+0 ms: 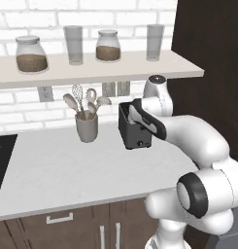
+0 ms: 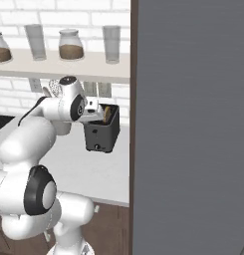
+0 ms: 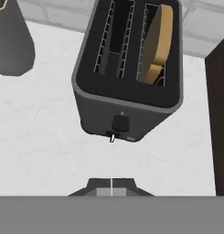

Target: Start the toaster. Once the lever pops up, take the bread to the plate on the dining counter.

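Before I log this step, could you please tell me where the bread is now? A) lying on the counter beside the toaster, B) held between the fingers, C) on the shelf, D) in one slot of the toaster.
D: the bread stands in one slot of the toaster, the other slot empty.

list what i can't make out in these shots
- Toaster: in the left base view the arm covers its top and slots.
- Bread: in the hand view its lower part is sunk in the slot.
- Gripper: in the hand view, fingertips in full view near the bottom; shut.
- Crock: cropped by the hand view's corner.
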Tool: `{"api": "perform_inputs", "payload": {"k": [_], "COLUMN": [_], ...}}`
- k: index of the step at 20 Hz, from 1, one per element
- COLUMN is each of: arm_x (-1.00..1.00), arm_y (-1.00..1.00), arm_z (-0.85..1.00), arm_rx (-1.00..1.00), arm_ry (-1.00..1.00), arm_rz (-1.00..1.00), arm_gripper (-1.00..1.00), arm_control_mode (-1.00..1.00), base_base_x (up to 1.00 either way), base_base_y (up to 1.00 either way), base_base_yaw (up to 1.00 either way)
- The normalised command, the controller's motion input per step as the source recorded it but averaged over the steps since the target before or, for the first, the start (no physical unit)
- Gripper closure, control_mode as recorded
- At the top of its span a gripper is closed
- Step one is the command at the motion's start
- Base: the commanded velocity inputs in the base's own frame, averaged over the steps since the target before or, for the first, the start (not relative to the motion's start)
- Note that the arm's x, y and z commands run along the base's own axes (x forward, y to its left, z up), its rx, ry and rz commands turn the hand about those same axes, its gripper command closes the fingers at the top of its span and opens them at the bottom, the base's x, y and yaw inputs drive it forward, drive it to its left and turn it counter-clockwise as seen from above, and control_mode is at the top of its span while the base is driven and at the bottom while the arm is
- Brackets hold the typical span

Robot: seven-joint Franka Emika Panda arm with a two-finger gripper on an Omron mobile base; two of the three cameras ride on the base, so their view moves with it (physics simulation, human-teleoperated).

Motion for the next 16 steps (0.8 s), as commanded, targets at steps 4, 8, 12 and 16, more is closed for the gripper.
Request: {"api": "perform_inputs", "payload": {"k": [4,8,12,16], "arm_x": [0.17,0.24,0.29,0.24], "arm_y": [-0.03,0.0,0.0,0.0], "arm_z": [-0.24,-0.24,-0.29,-0.29], "arm_rx": [0.0,0.0,0.0,0.0], "arm_ry": [0.0,0.0,0.0,0.0], "arm_rz": [-0.04,-0.03,-0.01,-0.01], "arm_gripper": [1.0,1.0,1.0,1.0], "arm_control_mode": [-1.0,-1.0,-1.0,-1.0], "base_base_x": [0.0,0.0,0.0,0.0], "base_base_y": [0.0,0.0,0.0,0.0], "base_base_yaw": [0.0,0.0,0.0,0.0]}}
